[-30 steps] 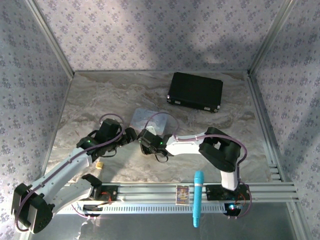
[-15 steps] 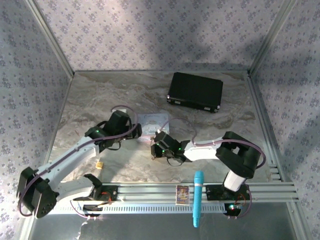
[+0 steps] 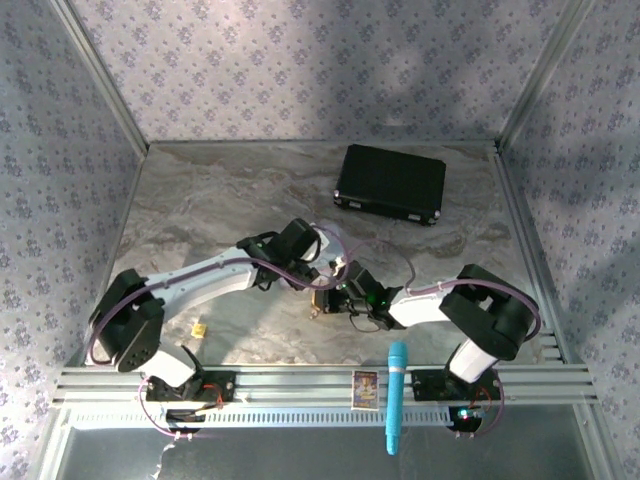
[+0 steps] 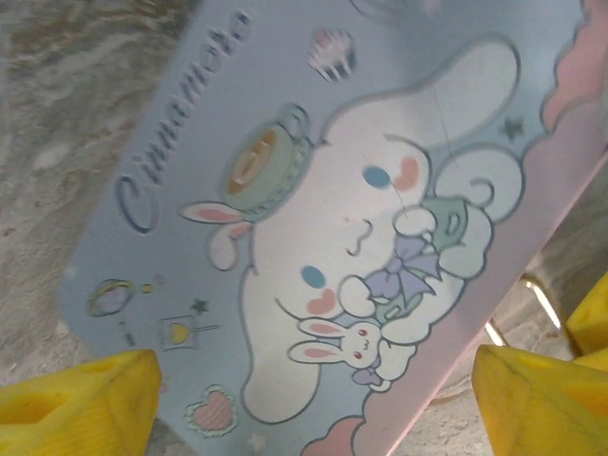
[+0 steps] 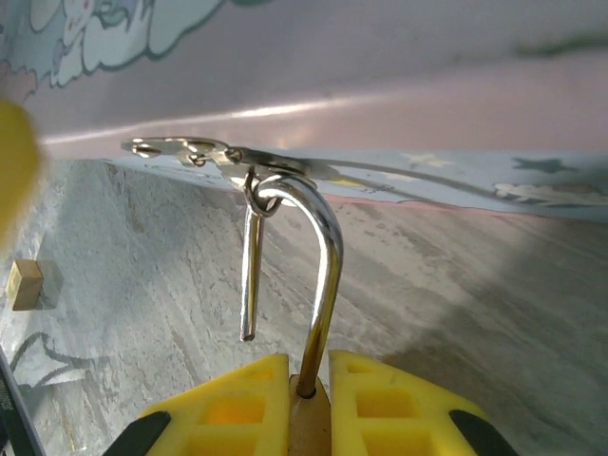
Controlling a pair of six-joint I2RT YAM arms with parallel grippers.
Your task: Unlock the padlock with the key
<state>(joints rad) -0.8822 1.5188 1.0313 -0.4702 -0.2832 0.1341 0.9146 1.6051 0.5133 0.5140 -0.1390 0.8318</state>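
Observation:
My right gripper (image 5: 306,366) is shut on the brass body of the padlock (image 5: 310,423), low over the table just right of centre (image 3: 326,296). The silver shackle (image 5: 323,275) rises from the body. Its other leg hangs free, outside the body. A small ring joins the shackle to the slim silvery key (image 5: 180,149), which hangs clear of the side of the pale blue tin (image 5: 380,95). My left gripper (image 4: 313,380) hovers open over the tin's cartoon lid (image 4: 313,171), its yellow fingers (image 4: 76,399) spread past two sides. It sits at the table's centre (image 3: 310,252).
A black case (image 3: 390,183) lies at the back right. A small yellow lump (image 3: 199,328) sits near the front left. A blue pen-like stick (image 3: 397,395) and a small card (image 3: 366,388) lie on the front rail.
The left arm has swung right, over the tin, with its jaws a little narrower. The right gripper has shifted right and closed on the padlock.

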